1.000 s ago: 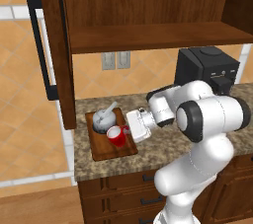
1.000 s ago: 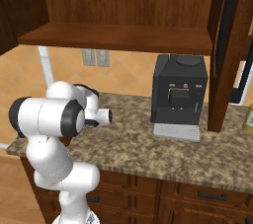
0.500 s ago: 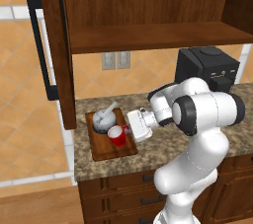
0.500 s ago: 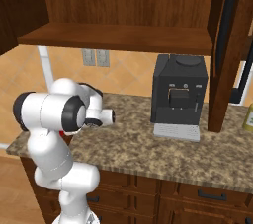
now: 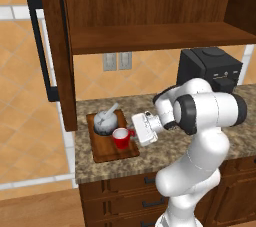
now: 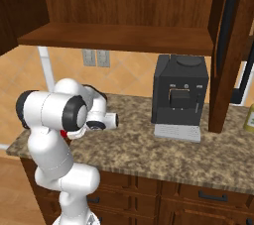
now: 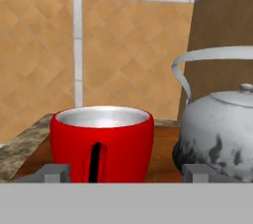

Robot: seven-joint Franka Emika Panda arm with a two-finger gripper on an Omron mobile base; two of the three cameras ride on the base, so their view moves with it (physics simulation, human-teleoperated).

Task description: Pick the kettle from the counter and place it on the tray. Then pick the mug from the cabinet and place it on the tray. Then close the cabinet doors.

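Note:
The red mug (image 7: 102, 141) stands upright on the dark wooden tray (image 5: 107, 157), its handle turned toward my hand. Just behind it on the tray (image 7: 163, 161) sits the silvery kettle (image 7: 222, 134) with its arched wire handle. My gripper (image 7: 126, 173) is open and level with the mug, one fingertip (image 7: 54, 172) by the mug's left side and the other well to its right. From the left base view the gripper (image 5: 132, 132) sits right beside the mug (image 5: 120, 138), and the kettle (image 5: 106, 121) is at the tray's far end. The cabinet doors (image 5: 55, 46) stand open.
A black coffee machine (image 5: 210, 68) stands on the granite counter (image 5: 165, 146) to the right. The right cabinet door (image 6: 228, 45) hangs open over the counter's right part. The cabinet shelf (image 5: 150, 36) is above my arm. A yellowish bottle (image 6: 249, 117) is at the far right.
The kettle stays where it was on the tray, but the mug has shifted slightly. My arm has shifted only slightly and the hand remains beside the mug.

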